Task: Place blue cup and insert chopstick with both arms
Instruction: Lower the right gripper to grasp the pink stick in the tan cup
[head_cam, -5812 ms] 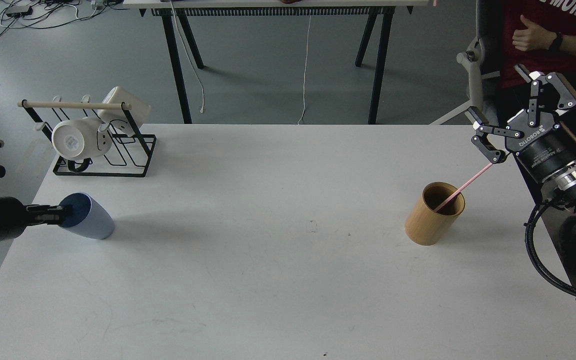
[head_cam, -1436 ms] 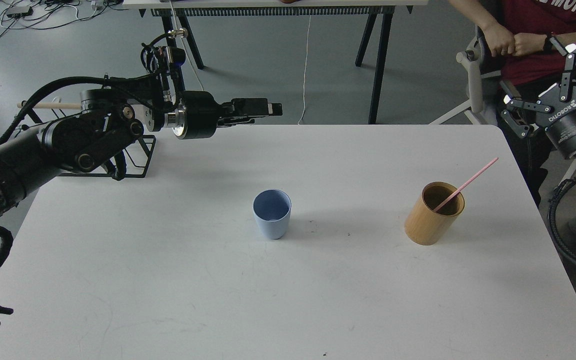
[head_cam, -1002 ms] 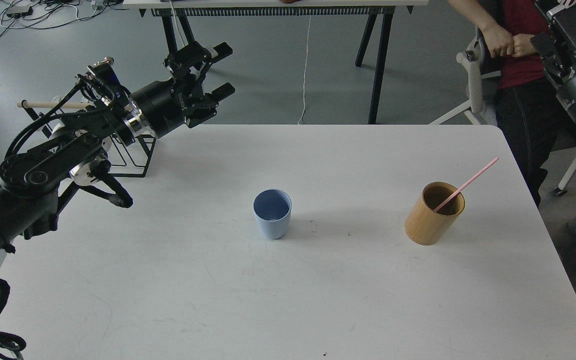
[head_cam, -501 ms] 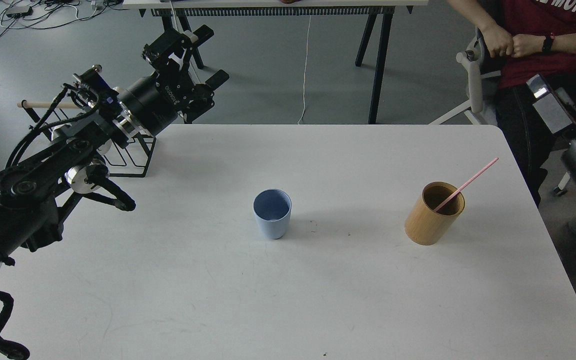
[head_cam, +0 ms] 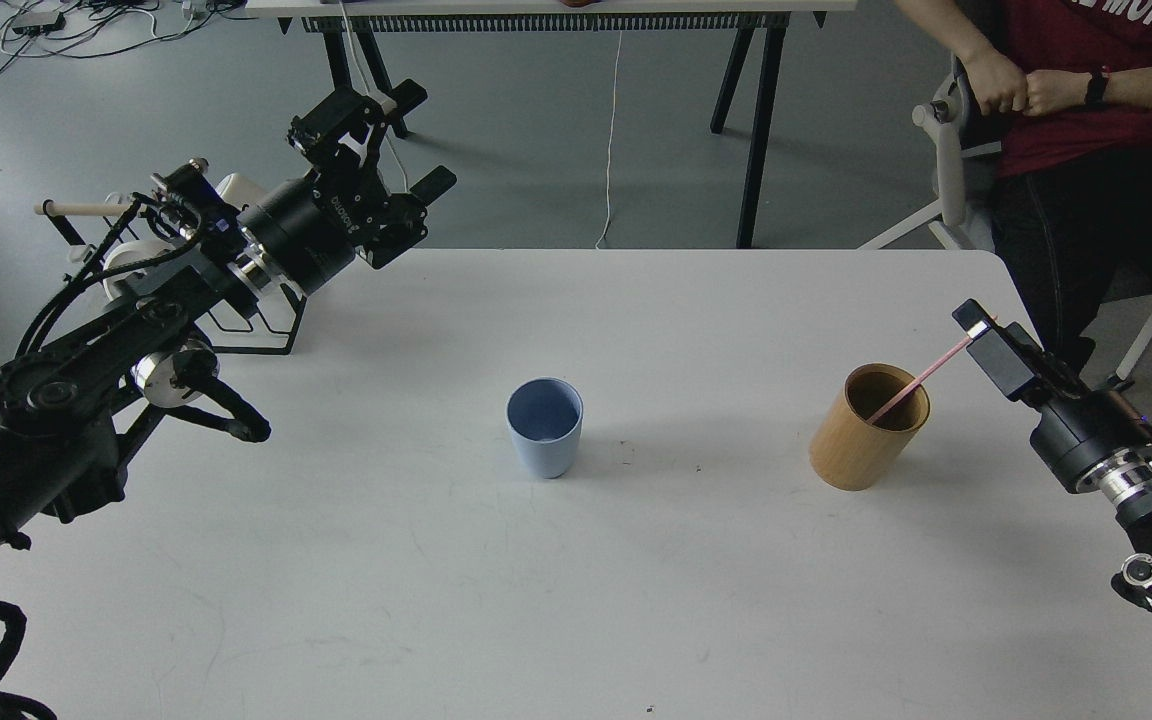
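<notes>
- The white table point(head_cam: 576, 600) is lying bare across its near part.
- The blue cup point(head_cam: 544, 427) is standing upright near the table's middle, mouth up, apart from both grippers.
- To its right the tan wooden cup point(head_cam: 867, 428) is standing upright, with the pink chopstick point(head_cam: 921, 375) leaning out of its mouth up and to the right.
- The right arm is coming in low from the right edge, its forearm slanting up and leftward over the table's right edge. The right gripper point(head_cam: 986, 335) is sitting at the chopstick's upper tip; it is seen edge-on, so I cannot tell how far its fingers are parted or whether they are touching the stick.
- The left arm is reaching from the lower left up toward the far left corner, elbow bent above the table edge. The left gripper point(head_cam: 376, 140) is hanging beyond the table's far edge with its fingers spread wide, gripping nothing.
- Behind that arm a black wire mug rack point(head_cam: 236, 325) is carrying white mugs point(head_cam: 126, 265).
</notes>
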`<state>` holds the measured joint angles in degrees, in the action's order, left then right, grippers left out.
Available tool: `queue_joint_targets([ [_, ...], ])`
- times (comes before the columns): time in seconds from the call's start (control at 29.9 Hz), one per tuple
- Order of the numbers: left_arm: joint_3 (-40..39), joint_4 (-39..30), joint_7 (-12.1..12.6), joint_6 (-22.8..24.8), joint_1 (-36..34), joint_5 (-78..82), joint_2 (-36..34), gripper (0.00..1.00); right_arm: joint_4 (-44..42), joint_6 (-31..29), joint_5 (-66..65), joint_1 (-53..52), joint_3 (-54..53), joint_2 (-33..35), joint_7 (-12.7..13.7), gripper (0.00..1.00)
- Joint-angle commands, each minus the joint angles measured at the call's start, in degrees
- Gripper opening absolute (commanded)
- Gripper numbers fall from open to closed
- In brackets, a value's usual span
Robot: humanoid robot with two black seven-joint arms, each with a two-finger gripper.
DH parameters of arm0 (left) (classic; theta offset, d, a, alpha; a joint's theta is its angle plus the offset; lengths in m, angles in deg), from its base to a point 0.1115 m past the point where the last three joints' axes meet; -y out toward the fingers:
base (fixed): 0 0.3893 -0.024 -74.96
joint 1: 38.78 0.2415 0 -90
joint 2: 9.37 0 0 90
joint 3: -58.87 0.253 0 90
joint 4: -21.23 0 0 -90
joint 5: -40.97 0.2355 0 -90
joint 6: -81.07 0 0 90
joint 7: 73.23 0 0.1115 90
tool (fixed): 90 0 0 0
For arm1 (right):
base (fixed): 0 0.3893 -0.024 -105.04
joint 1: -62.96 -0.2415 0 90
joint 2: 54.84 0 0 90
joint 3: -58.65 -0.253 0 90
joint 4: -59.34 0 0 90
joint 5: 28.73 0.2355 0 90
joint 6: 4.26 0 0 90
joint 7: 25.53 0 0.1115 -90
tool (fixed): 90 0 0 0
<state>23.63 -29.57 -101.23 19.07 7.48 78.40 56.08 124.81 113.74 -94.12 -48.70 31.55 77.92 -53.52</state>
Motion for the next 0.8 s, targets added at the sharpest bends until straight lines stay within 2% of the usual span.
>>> queue_joint_targets([
  [0.0,0.0,0.0,0.0,0.0,0.4,0.0,0.0,0.98,-1.0,0.0,0.0,-0.3,2.2,-1.9,0.0,0.76],
  [0.13,0.0,0.3,0.0,0.0,0.7,0.0,-0.1,0.98,-1.4,0.0,0.0,-0.2,4.4,-2.6,0.0,0.6],
  [0.37,0.0,0.3,0.0,0.0,0.7,0.0,0.0,0.98,-1.6,0.0,0.0,-0.4,5.0,-2.6,0.0,0.45],
  [0.53,0.0,0.4,0.0,0.0,0.8,0.0,0.1,0.98,-1.5,0.0,0.0,-0.4,5.0,-2.6,0.0,0.42],
  [0.77,0.0,0.4,0.0,0.0,1.4,0.0,0.0,0.98,-1.7,0.0,0.0,-0.4,5.0,-2.7,0.0,0.31],
])
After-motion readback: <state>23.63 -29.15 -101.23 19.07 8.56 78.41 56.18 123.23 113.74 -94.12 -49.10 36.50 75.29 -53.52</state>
